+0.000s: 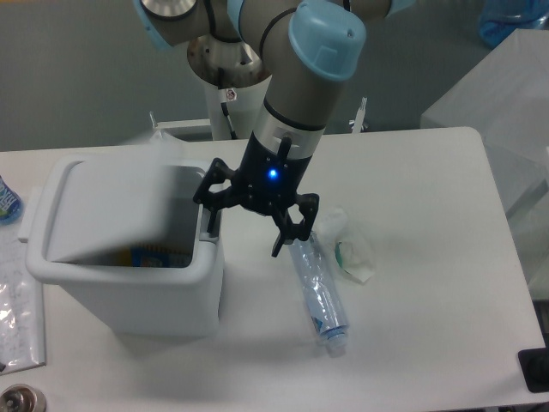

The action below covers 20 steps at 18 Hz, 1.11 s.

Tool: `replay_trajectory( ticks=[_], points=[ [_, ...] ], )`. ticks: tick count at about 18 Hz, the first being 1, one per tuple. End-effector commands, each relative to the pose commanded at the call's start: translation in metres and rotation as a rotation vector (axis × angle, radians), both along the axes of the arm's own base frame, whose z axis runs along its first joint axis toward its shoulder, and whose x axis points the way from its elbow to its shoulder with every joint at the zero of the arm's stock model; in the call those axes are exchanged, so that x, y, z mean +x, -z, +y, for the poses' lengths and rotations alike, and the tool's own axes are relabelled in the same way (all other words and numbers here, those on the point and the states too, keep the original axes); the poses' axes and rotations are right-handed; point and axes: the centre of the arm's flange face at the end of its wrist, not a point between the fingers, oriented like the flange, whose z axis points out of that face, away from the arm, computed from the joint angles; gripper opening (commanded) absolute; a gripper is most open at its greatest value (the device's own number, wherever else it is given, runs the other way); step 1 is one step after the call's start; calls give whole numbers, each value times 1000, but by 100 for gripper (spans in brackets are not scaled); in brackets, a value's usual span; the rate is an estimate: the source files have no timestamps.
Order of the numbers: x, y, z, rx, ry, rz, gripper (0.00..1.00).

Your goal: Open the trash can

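White trash can (pixel 129 257) (lid tilted), end effector (pixel 244 225) at its right rim

Bottle (pixel 318 296), crumpled wrapper (pixel 352 253) crowd tabletop beside trash can (pixel 129 257); far right tabletop (pixel 446 189) free.

Here's the arm (pixel 296 94) filling the upper centre of the frame: fat silver-grey tubular links, each joint capped with a round pale-blue cover, the nearest cap with a moulded ridge across its face. Below that, the wrist (pixel 287 142) narrows through a lighter silver band into a black collar, and a small blue light glows right in the middle of it. The gripper (pixel 253 221) is matte black, angular, with two jointed fingers of bare linkage. At upper left, a white base pedestal (pixel 225 73) with a thin black cable running down it.
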Motion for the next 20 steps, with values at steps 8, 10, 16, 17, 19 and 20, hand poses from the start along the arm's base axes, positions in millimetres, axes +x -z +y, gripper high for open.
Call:
replay_trajectory(
  ticks=[8,10,16,17,19,20],
  points=[
    [-11,-15,0,35,0,48,100],
    [-31,-12,-2,63,-20,88,100],
    [-101,31,-30,-7,53,232,100],
    [-113,41,-36,-32,74,248,100],
    [-139,59,-55,-69,107,268,100],
    [-150,67,-64,-84,137,279,100]
  ],
)
